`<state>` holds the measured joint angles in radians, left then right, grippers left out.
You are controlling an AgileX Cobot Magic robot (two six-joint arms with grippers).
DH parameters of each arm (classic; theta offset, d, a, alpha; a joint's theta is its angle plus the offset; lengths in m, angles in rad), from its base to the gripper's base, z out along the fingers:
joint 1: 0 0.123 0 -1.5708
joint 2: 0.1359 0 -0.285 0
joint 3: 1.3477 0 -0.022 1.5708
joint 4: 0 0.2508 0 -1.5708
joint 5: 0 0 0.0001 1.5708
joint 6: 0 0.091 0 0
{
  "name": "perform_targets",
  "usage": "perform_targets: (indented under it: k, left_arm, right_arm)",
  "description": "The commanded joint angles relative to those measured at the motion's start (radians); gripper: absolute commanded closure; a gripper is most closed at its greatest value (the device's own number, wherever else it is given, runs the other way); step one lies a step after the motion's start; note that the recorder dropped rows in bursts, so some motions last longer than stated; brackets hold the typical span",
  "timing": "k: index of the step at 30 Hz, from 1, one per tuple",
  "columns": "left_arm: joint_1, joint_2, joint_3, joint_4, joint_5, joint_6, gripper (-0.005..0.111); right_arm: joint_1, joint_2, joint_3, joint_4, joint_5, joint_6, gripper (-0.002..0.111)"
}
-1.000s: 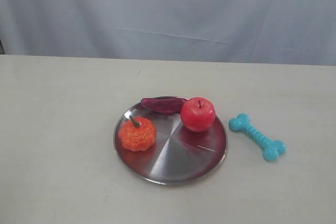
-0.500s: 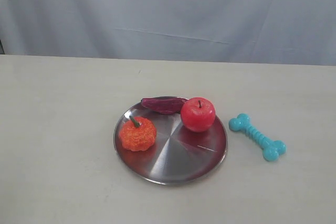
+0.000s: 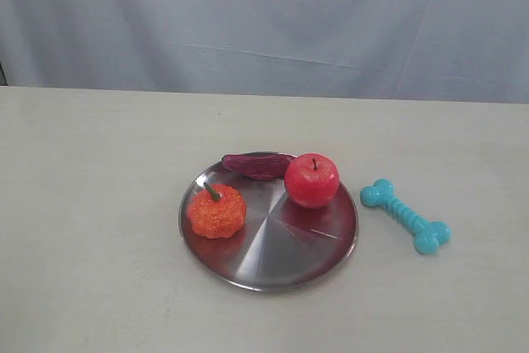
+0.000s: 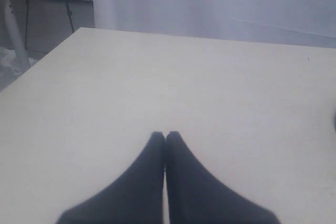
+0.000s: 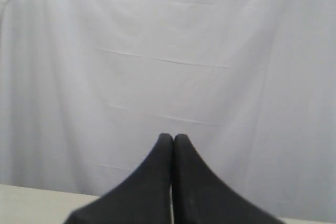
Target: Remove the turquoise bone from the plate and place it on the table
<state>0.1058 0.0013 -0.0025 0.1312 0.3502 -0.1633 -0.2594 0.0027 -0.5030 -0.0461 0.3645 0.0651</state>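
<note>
Bone (image 3: 405, 215) is off the plate (image 3: 273, 269), on the worktop (image 3: 99, 204) just right of it, long axis slanting away from the rim. Probably nearer the right hand (image 5: 173, 137); it and the left hand (image 4: 166, 136) are both clenched, empty.

the worktop (image 3: 99, 204) is a flat, matte cream-beige surface with faint scuffs, filling the exterior view from side to side. two things lie directly on it. the plate (image 3: 273, 258), round, shiny steel with a shallow rim, sits flat near the middle, toward the near edge. the turquoise bone (image 3: 405, 215) lies on the bare surface just beside the plate's right rim, apart from it, set at a slant: one knobbed end close to the plate, the other farther right and nearer the front. a small dark speck (image 3: 220, 112) marks the surface beyond the plate.
</note>
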Motion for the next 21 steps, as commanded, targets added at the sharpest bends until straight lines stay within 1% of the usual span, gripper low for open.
perform_targets:
  k: [1, 5, 9, 16, 18, 20, 21]
  left_arm:
    - [-0.005, -0.001, 0.003, 0.001, -0.004, 0.000, 0.107]
    - [-0.005, -0.001, 0.003, 0.001, -0.004, 0.000, 0.107]
    - [-0.005, -0.001, 0.003, 0.001, -0.004, 0.000, 0.107]
    - [-0.005, -0.001, 0.003, 0.001, -0.004, 0.000, 0.107]
    - [-0.005, -0.001, 0.003, 0.001, -0.004, 0.000, 0.107]
    - [-0.005, -0.001, 0.003, 0.001, -0.004, 0.000, 0.107]
    - [-0.005, -0.001, 0.003, 0.001, -0.004, 0.000, 0.107]
  right_arm:
    - [-0.086, -0.003, 0.005, -0.003, 0.088, 0.024, 0.109]
    - [-0.088, -0.003, 0.043, -0.003, 0.062, 0.072, 0.109]
    - [-0.088, -0.003, 0.156, -0.003, -0.020, 0.081, 0.109]
    - [-0.088, -0.003, 0.463, -0.003, -0.323, 0.084, 0.109]
    - [-0.088, -0.003, 0.503, -0.003, -0.373, 0.084, 0.109]
    - [-0.088, -0.003, 0.503, -0.005, -0.273, 0.083, 0.109]
    - [-0.088, -0.003, 0.503, -0.007, -0.259, 0.077, 0.109]
